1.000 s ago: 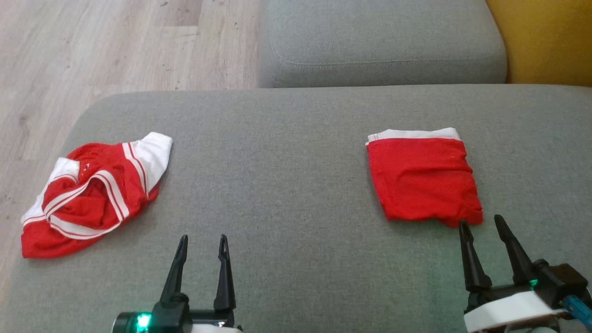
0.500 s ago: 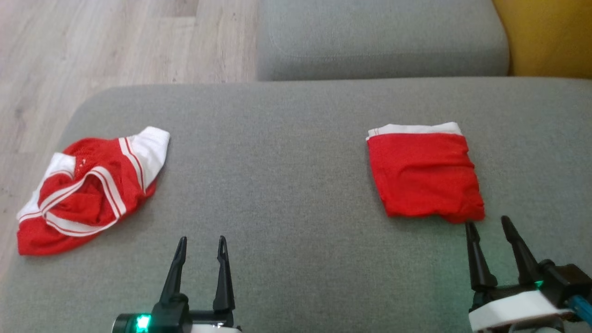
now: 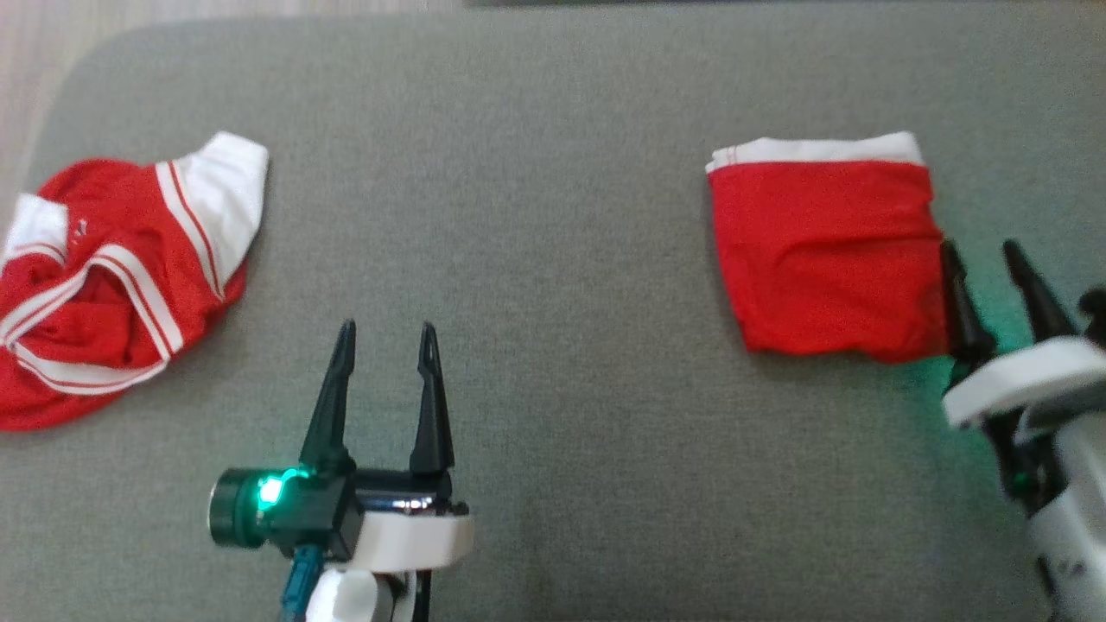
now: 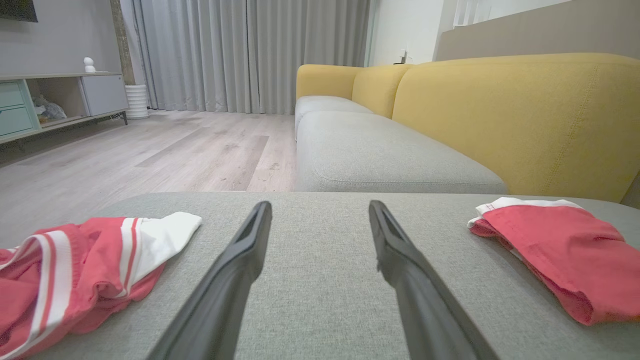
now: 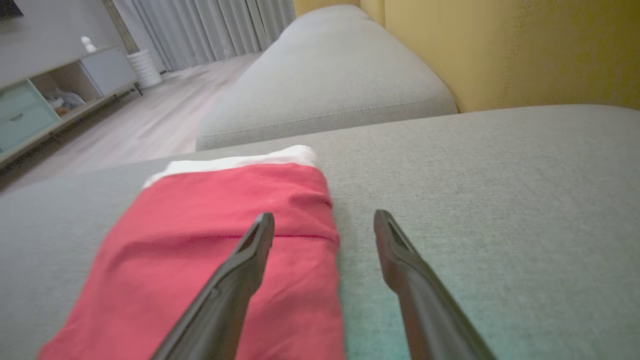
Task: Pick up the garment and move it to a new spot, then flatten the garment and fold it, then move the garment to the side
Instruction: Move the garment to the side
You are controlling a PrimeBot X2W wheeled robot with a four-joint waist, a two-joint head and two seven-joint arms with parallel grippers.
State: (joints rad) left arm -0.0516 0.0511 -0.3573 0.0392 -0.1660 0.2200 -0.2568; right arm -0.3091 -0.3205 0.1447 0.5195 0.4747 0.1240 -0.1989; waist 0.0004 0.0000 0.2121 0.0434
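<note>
The right gripper (image 3: 979, 246), jaws wide and empty, is advancing along the right edge of the folded red garment (image 3: 825, 250), probably beginning to shift it aside; the left gripper (image 3: 386, 328) is waiting wide at the cushion's (image 3: 553, 216) near middle.
</note>
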